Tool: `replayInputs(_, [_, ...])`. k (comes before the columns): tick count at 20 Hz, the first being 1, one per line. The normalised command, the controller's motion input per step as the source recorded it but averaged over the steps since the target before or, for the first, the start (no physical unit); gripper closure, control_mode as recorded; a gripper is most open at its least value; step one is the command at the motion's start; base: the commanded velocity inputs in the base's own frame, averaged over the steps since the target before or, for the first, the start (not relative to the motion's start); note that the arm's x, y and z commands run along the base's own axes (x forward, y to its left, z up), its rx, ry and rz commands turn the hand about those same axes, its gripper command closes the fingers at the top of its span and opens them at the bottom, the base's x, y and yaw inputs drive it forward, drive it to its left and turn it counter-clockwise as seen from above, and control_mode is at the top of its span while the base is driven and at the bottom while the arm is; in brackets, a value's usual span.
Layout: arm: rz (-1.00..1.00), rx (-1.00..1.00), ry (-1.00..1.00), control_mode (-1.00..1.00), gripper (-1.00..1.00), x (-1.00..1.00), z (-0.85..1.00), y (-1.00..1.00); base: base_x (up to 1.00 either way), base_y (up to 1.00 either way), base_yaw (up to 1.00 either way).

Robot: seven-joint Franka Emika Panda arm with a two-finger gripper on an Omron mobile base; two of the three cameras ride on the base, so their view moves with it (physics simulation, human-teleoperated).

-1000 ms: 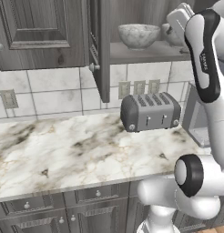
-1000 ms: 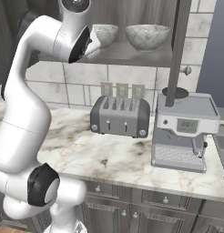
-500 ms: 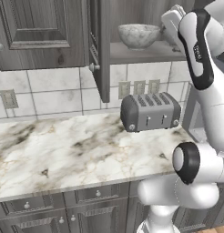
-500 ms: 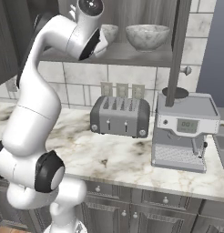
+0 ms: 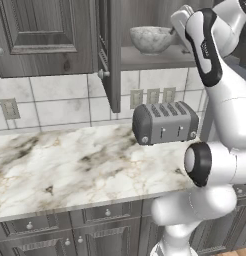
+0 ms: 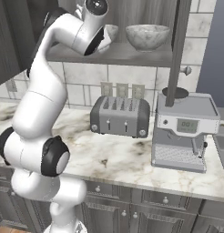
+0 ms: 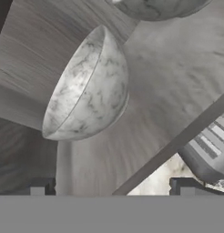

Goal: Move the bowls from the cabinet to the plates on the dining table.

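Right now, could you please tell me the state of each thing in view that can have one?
Cabinet: door swung open.
Near bowl: upright on the shelf, not gripped.
Second bowl: upright on the shelf, untouched.
Gripper: open, empty, short of the near bowl.
Toaster: slots empty.

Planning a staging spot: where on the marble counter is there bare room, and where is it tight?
Free: the white marble countertop left of the grey four-slot toaster. Tight: the narrow gap between toaster and silver espresso machine. The cabinet shelf is crowded by two marble bowls and the open gripper.
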Motion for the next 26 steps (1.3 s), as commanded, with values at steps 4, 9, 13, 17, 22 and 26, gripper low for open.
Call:
replayInputs(4, [0.00, 0.00, 0.00, -1.00, -1.00, 0.40, 0.16, 0.00, 0.00, 0.00, 0.00])
replayInputs(9, [0.00, 0.00, 0.00, -1.00, -1.00, 0.42, 0.04, 0.00, 0.00, 0.00, 0.00])
replayInputs(13, [0.00, 0.00, 0.00, -1.00, -1.00, 0.44, 0.00, -0.01, 0.00, 0.00, 0.00])
replayInputs(17, [0.00, 0.00, 0.00, -1.00, -1.00, 0.47, 0.00, 0.00, 0.00, 0.00, 0.00])
replayInputs(22, [0.00, 0.00, 0.00, -1.00, -1.00, 0.16, 0.00, -0.04, 0.00, 0.00, 0.00])
replayInputs(26, [0.00, 0.00, 0.01, -1.00, -1.00, 0.14, 0.00, -0.03, 0.00, 0.00, 0.00])
